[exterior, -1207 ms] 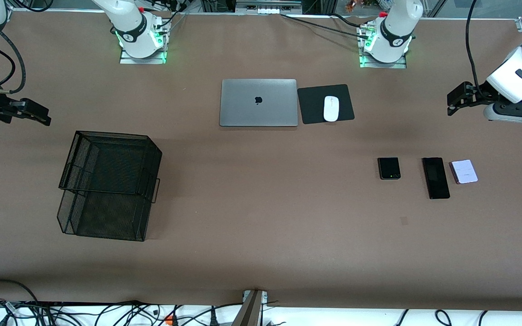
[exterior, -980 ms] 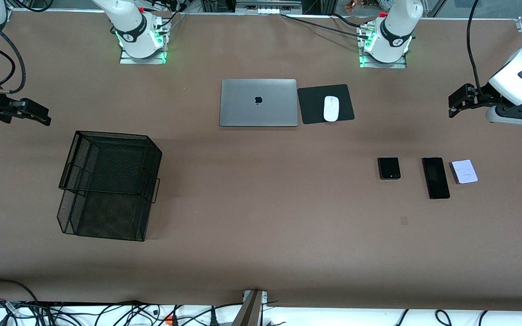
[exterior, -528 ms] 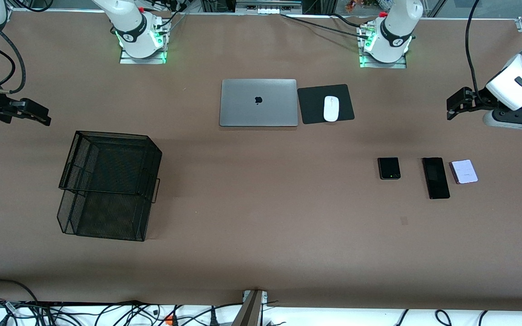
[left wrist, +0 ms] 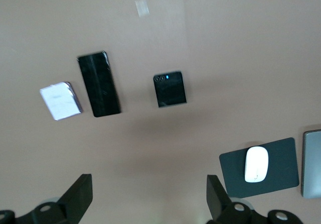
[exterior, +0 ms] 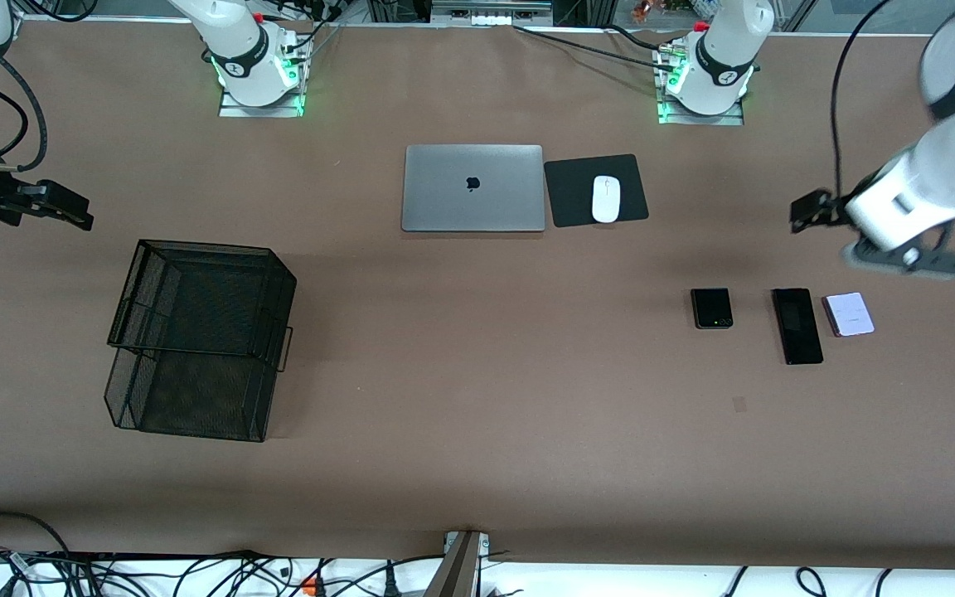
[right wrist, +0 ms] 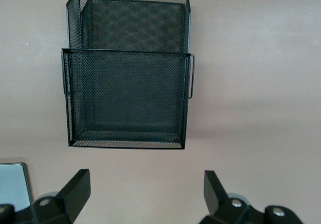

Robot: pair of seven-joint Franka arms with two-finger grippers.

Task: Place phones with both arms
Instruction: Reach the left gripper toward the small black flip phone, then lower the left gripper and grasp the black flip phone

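- The black mesh tray [exterior: 200, 338], a two-tier wire basket at the right arm's end of the table, held nothing on either level; the right wrist view looked straight down into it [right wrist: 128, 71] and showed only mesh.
- The three phones lay flat in a row at the left arm's end: the small black phone [exterior: 711, 308] with its green dot, the long black phone [exterior: 797, 326], and the lavender-white phone [exterior: 849, 314] just beside the long one.
- The laptop [exterior: 472, 188] sat closed, with the white mouse [exterior: 606, 199] on its mouse pad [exterior: 595, 190] beside it.
- The left gripper [exterior: 809, 211] had swung in from the table's edge over the last second and hung over bare table near the phones, fingers spread wide [left wrist: 80, 196].
- The right gripper [exterior: 55, 205] waited where it was, fingers apart [right wrist: 76, 186], holding nothing.
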